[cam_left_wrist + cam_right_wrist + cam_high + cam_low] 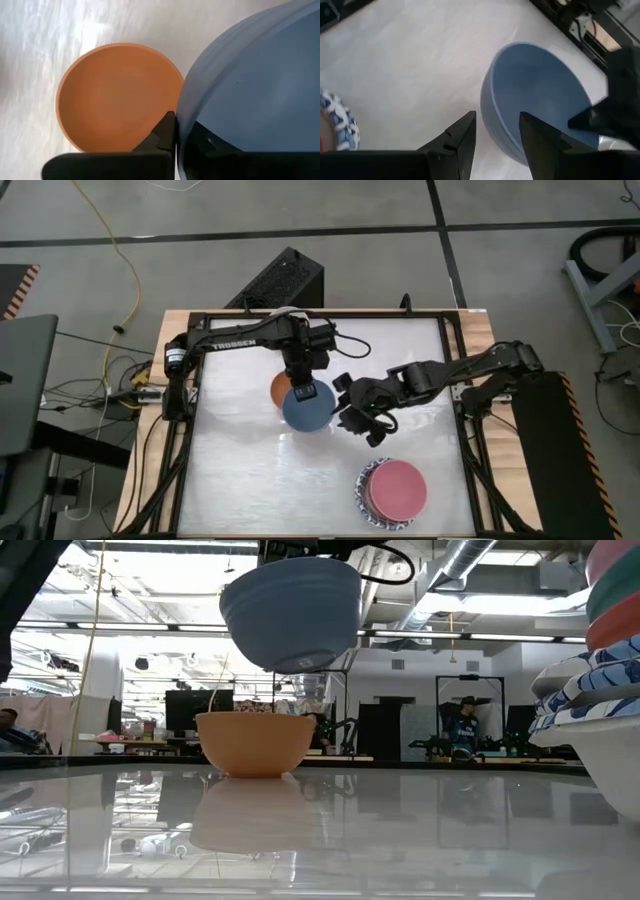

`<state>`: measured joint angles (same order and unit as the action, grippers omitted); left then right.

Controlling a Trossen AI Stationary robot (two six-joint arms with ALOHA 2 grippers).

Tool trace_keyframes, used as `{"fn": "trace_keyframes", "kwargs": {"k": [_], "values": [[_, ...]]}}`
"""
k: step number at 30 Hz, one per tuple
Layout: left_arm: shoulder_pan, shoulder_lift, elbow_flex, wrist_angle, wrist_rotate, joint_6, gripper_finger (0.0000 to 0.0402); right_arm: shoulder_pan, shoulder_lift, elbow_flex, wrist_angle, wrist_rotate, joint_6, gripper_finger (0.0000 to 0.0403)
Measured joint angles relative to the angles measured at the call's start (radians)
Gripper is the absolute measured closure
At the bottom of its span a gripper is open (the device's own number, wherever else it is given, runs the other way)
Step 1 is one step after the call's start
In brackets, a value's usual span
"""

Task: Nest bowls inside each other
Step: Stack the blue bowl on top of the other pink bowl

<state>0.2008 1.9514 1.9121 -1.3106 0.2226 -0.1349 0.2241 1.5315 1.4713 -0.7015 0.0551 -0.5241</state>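
My left gripper (303, 387) is shut on a blue bowl (290, 610), which hangs in the air a little to the right of an orange bowl (255, 740). The orange bowl stands upright on its base on the table, and the left wrist view shows its empty inside (120, 95). My right gripper (497, 132) stands open just right of the blue bowl (540, 100), its fingertips near the rim, with nothing between them. A stack of nested bowls (392, 492) with a pink one on top stands near the front right. My left gripper pinches the blue bowl's rim (181, 125), one finger (165, 132) outside the wall and the other inside the hollow. The fingers come from above, pointing steeply down. The bowl hangs below them, lifted clear of the table and slightly tilted, its opening up.
The stack's patterned blue-and-white rims (590, 690) fill the right edge of the low view, close to the camera. The black table frame (455, 380) runs along the right side behind my right arm. Bare white tabletop (240, 480) lies at the front left.
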Motion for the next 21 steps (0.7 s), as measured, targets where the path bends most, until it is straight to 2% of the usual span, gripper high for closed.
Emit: {"fn": "trace_keyframes", "kwargs": {"k": [5, 10, 21], "values": [[-0.001, 0.000, 0.000, 0.000, -0.001, 0.000, 0.0401, 0.000, 0.087, 0.102, -0.118, 0.000, -0.092, 0.0232], [-0.001, 0.000, 0.000, 0.000, -0.001, 0.000, 0.0401, 0.000, 0.158, 0.165, -0.156, 0.001, -0.140, 0.0232], [-0.001, 0.000, 0.000, 0.001, -0.002, 0.000, 0.0401, -0.004, 0.192, 0.181, -0.212, 0.028, -0.218, 0.0244]]}}
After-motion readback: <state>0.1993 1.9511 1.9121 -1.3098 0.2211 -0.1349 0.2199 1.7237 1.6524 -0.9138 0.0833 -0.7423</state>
